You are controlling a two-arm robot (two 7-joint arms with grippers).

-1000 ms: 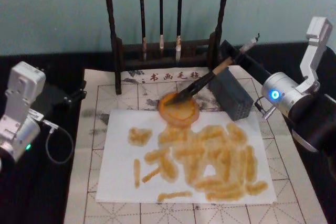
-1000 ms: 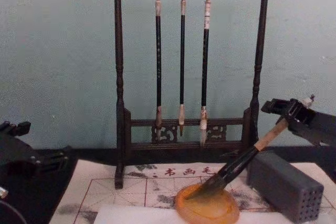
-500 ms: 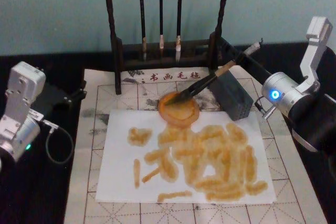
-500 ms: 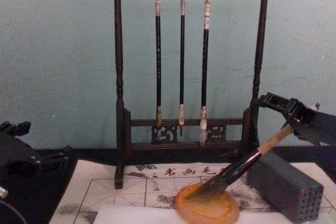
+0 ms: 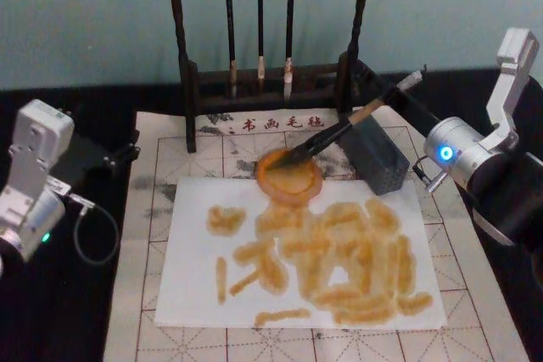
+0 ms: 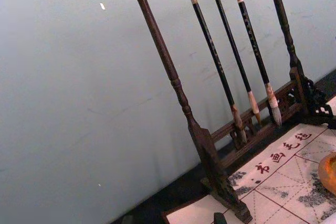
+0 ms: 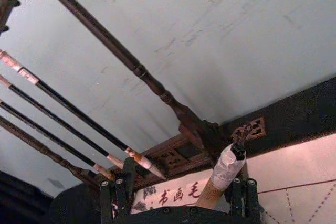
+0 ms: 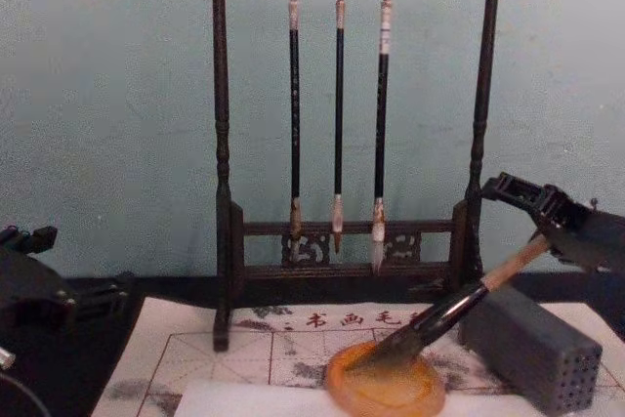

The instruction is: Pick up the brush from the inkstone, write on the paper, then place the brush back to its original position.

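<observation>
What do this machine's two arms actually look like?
Both arms are silver-grey metal with boxy pale wrist blocks and black sections. The left arm shows a small green light and a looping black cable. The right arm has a rounded joint with a glowing blue ring. The right gripper is black with thin, ridged fingers.

Right pincer (image 8: pixel 547 217) fingers spread apart; left arm parked low.

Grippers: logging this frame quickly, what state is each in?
Left gripper: parked at the left, open.
Right gripper: open, astride the end cap of the brush.
</observation>
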